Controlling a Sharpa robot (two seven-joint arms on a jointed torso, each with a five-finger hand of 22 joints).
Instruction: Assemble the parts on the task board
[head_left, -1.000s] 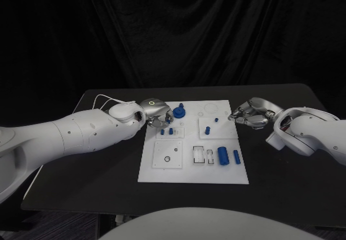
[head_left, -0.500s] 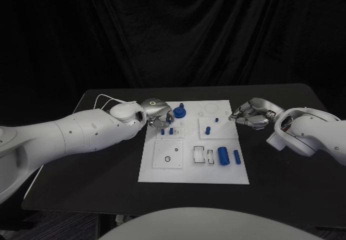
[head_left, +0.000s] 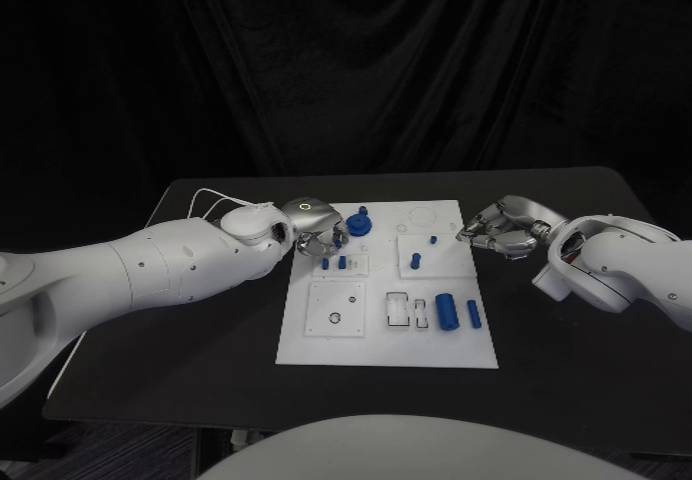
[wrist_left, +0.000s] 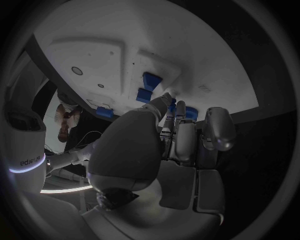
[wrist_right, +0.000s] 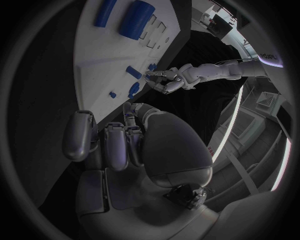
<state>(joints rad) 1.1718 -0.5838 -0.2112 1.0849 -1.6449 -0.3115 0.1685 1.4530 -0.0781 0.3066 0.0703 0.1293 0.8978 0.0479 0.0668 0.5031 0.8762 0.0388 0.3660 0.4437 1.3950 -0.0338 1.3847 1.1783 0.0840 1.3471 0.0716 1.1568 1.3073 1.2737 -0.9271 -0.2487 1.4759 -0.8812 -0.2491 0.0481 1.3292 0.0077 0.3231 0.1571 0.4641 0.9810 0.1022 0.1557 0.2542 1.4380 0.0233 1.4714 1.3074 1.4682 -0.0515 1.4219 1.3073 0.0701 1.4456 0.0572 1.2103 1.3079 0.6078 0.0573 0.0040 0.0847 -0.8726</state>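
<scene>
table (head_left: 577, 330): black
task board (head_left: 382, 335): white, with small dark-outlined recesses
parts (head_left: 447, 312): blue
left hand (head_left: 315, 228): silver
right hand (head_left: 498, 228): silver
arms (head_left: 159, 265): white
ring on left wrist (head_left: 302, 207): pale, glowing
backdrop (head_left: 346, 90): black cloth
</scene>
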